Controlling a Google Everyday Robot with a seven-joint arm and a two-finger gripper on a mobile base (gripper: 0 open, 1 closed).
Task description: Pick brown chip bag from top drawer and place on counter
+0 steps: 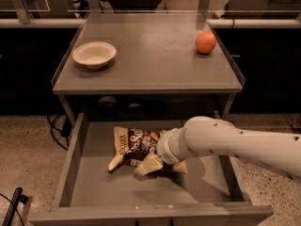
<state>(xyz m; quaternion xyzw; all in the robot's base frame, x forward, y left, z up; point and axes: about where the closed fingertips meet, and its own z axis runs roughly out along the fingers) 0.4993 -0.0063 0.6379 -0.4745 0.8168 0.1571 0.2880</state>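
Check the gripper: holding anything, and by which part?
Cannot tell. The gripper is down at the middle of the brown chip bag, which lies on the top drawer's floor; whether it grips is hidden.

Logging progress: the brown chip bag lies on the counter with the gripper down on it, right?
Not on the counter. The camera view shows the brown chip bag lying in the open top drawer, with the gripper down on it.
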